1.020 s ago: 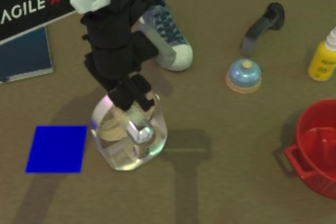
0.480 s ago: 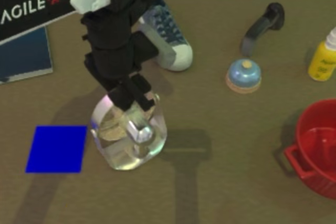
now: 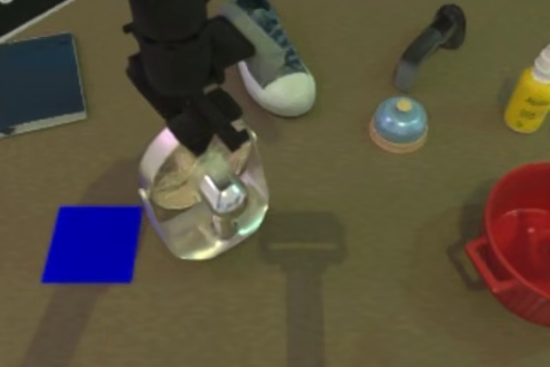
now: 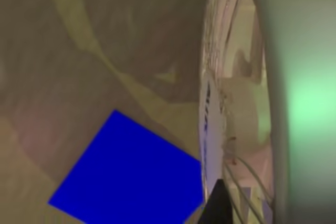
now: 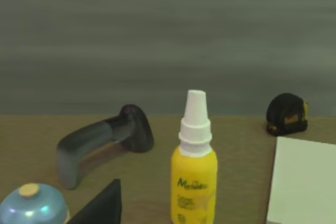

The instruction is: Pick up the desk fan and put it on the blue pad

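My left gripper [image 3: 213, 139] is clamped on the fan [image 3: 204, 202], fingers closed over its upper rim. The fan hangs just right of the pad [image 3: 93, 243], not yet over it. It looks raised off the table, judging by the shadow under it, though I can't be sure of the clearance.

Left wrist view: the fan's rim [image 4: 231, 103] fills one side, the pad [image 4: 131, 179] lies below and beside it, bare.

Done: grasp, and probably the lift. Left: carry toward the table's left until the fan is over the pad, lower, release.

Right arm is parked off the top view; its wrist view looks past a yellow bottle [image 5: 193, 166] and a bell [image 5: 32, 205]. I cannot tell whether its fingers are open.
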